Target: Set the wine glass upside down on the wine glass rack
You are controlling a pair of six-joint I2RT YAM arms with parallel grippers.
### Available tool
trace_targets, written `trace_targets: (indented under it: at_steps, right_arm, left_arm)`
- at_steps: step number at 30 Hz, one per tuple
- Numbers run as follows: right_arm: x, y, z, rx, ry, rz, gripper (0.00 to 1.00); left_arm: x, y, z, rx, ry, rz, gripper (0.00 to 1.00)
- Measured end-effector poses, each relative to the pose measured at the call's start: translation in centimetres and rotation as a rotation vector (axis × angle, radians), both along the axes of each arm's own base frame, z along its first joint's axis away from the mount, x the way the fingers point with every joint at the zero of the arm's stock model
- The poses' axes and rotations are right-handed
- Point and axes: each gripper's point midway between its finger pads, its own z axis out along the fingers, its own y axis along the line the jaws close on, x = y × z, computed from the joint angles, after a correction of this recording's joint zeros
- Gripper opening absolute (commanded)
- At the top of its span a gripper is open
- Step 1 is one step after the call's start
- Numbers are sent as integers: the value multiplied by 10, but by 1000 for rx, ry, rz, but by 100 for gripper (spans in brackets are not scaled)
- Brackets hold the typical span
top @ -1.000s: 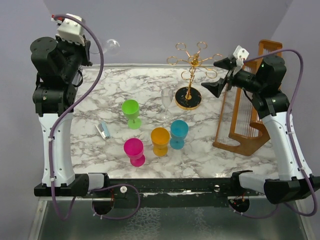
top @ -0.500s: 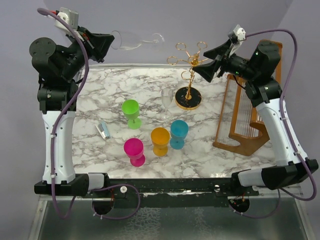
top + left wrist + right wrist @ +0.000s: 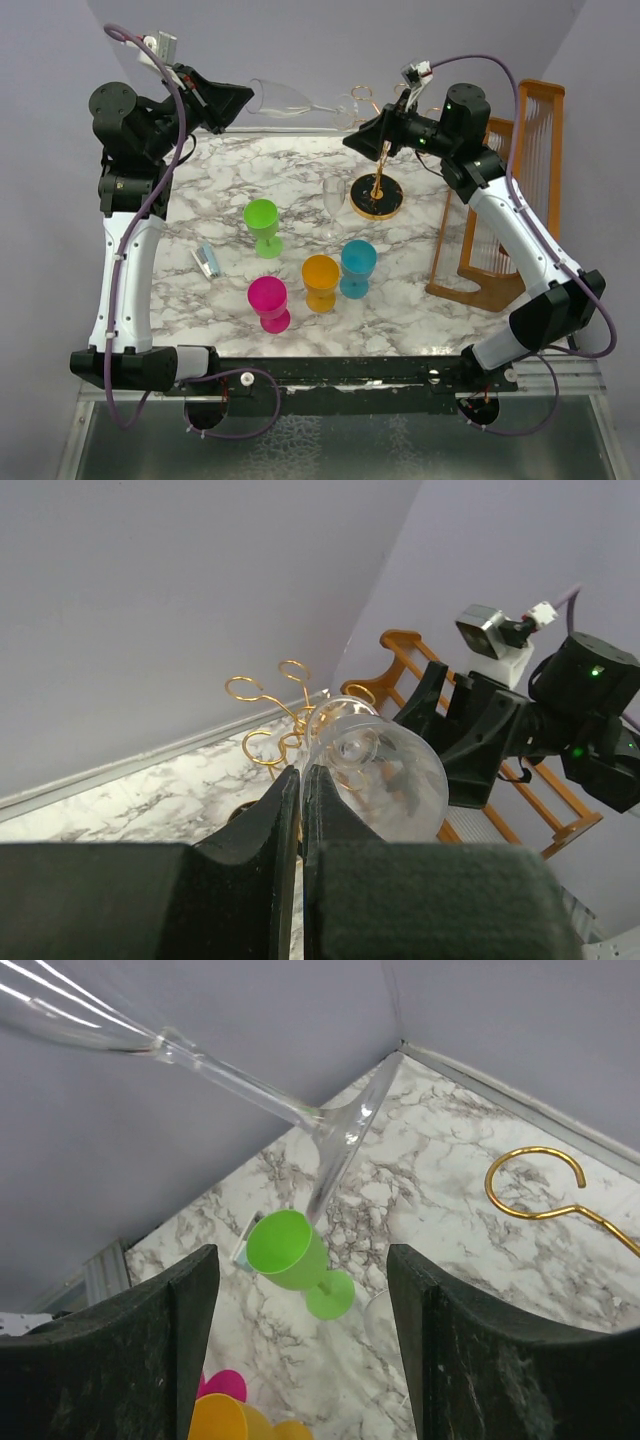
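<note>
My left gripper [image 3: 238,98] is shut on the rim of a clear wine glass [image 3: 280,97]. It holds the glass high and on its side, with the stem and foot [image 3: 350,107] pointing right at the gold wine glass rack [image 3: 378,150]. The left wrist view shows the fingers [image 3: 280,810] pinching the bowl wall [image 3: 385,780], with the rack's rings [image 3: 275,692] beyond. My right gripper [image 3: 357,141] is open and empty, just below and right of the foot. In the right wrist view [image 3: 302,1260] the stem [image 3: 240,1075] and foot [image 3: 345,1135] cross above its open jaws.
A second clear glass [image 3: 333,205] stands beside the rack's black base [image 3: 377,197]. Green [image 3: 262,225], pink [image 3: 268,300], orange [image 3: 321,280] and blue [image 3: 357,265] cups stand mid-table. A small blue-grey object [image 3: 206,262] lies at the left. A wooden slatted frame [image 3: 500,220] stands at the right.
My left arm swung the glass rightward toward the rack, keeping it on its side. My right arm moved left, from beside the wooden frame to just under the glass foot.
</note>
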Motion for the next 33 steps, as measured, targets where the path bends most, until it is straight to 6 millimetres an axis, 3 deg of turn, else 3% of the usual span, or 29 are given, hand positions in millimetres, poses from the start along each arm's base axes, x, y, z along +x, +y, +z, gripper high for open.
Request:
trace_targets:
  at_steps: [10,17,23,29,33]
  right_arm:
    - [15,0,-5,51,88,-67,46]
    - [15,1,-2,68,97,-72,24]
    - [17,0,-1,71,97,-85,18]
    - [20,-2,-1,79,108,-104,1]
    - [24,-5,-1,84,117,-136,1]
  left_arm:
    - [-2,-12,-4,-15,10,-40,0]
    - [-1,-15,-10,-15,19,-50,0]
    - [-1,-17,-12,-14,23,-54,0]
    - [-1,-18,-13,-14,23,-58,0]
    - [0,-20,-17,-12,30,-64,3]
